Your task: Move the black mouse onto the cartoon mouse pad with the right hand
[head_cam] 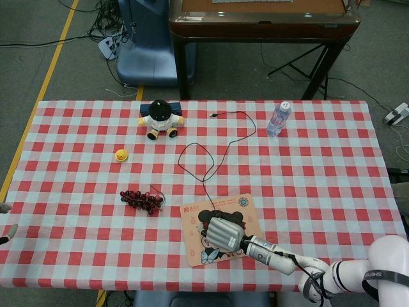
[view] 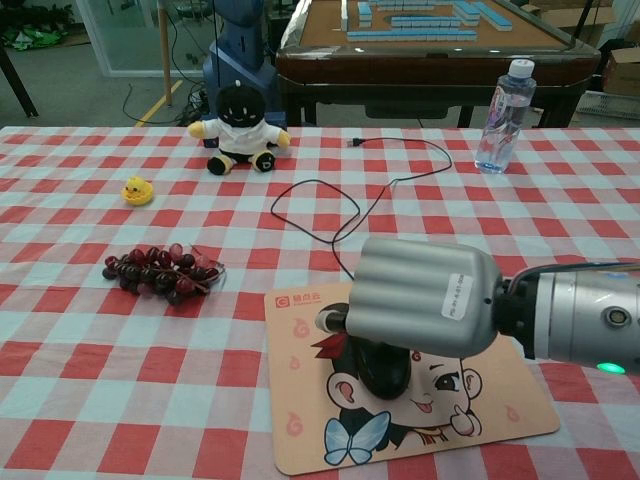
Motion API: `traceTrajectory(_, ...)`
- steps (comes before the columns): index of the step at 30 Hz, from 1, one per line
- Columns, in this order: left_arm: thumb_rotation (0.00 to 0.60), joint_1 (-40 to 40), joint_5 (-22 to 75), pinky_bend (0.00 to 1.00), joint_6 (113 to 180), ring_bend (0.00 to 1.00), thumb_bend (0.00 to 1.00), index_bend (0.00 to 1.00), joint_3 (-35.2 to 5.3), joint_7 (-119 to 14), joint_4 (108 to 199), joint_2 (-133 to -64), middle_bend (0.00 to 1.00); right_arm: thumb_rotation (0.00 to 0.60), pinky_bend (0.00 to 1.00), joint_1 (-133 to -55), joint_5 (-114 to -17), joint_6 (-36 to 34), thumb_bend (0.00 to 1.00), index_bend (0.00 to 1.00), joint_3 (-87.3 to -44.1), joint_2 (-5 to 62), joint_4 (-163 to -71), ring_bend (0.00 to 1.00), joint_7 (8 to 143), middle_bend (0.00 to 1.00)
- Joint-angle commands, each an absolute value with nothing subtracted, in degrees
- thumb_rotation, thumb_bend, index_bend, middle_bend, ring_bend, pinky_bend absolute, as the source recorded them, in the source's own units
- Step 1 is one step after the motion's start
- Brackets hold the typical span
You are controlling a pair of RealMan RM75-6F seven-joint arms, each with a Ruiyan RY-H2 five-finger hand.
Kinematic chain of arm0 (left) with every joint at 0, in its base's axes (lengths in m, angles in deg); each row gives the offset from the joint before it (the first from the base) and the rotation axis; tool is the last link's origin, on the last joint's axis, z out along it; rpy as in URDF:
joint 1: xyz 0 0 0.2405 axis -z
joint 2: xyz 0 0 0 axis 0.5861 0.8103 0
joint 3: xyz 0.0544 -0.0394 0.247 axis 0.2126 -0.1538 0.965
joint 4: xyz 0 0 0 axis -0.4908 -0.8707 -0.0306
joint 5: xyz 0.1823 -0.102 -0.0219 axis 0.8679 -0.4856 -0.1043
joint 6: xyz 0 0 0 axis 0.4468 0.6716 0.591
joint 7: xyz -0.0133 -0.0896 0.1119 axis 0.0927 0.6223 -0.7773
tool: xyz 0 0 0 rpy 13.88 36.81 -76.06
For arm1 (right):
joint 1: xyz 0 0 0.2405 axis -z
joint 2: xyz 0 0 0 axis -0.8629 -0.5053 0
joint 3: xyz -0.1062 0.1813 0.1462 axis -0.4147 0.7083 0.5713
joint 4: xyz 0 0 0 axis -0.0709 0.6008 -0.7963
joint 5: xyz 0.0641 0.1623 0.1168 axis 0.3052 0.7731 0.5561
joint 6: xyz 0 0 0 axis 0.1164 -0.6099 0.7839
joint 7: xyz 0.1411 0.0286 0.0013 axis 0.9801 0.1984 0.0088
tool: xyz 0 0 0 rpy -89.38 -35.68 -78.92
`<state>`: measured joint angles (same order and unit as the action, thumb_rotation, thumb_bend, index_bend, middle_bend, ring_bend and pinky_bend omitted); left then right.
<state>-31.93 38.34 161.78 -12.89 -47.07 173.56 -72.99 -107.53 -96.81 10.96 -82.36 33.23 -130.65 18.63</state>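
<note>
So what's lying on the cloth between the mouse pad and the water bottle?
The mouse's black cable loops across that stretch of checked tablecloth between the cartoon mouse pad and the water bottle; both views show it.

Mouse pad (view: 500,400): lower centre, on the table (view: 60,330).
Mouse (view: 383,370): on the pad, under the right hand (view: 420,300).
Grapes (view: 160,270): left of the pad.
Duck (view: 137,190), plush doll (view: 240,130): upper left.
Bottle (view: 503,115): upper right.
Cable (view: 330,215): centre, above the pad.

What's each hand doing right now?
Right hand: grips the mouse over the pad.
Left hand: only fingertips show at the frame edge; idle and empty.
</note>
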Motion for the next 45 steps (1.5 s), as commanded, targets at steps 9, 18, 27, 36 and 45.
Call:
traceTrajectory(9, 0.6, -32.0, 38.7, 0.63, 161.8, 0.39, 0.29, 0.48, -12.7, -47.3, 173.8, -72.9, 0.42, 0.6, 1.0, -102.1, -94.5, 5.7, 0.0, 0.13, -81.8, 27.1, -137.7, 0.87, 13.9, 0.93)
traceTrajectory(18, 0.6, -31.7, 42.1, 0.63, 162.0, 0.39, 0.29, 0.48, -11.4, -48.2, 175.0, -73.4, 0.42, 0.6, 0.86, -91.1, -86.9, -7.6, 0.0, 0.26, -81.8, 16.7, -150.4, 0.67, 8.0, 0.73)
traceTrajectory(27, 0.6, -31.2, 47.0, 0.63, 162.9, 0.39, 0.29, 0.48, -9.8, -49.4, 175.2, -74.8, 0.42, 0.6, 0.63, -79.9, -87.9, -22.2, 0.0, 0.26, -82.1, 10.1, -151.5, 0.51, 24.0, 0.6)
traceTrajectory(36, 0.6, -30.8, 48.8, 0.63, 162.7, 0.39, 0.29, 0.48, -8.7, -51.3, 175.2, -75.9, 0.42, 0.6, 0.6, -70.3, -87.7, -31.2, 0.0, 0.26, -81.5, 11.4, -140.1, 0.48, 45.3, 0.57)
traceTrajectory(45, 0.6, -30.1, 49.2, 0.63, 161.8, 0.39, 0.29, 0.49, -8.3, -51.8, 174.8, -76.5, 0.42, 0.6, 0.6, -66.8, -88.3, -34.6, 0.0, 0.26, -78.1, 11.2, -134.4, 0.48, 58.4, 0.56)
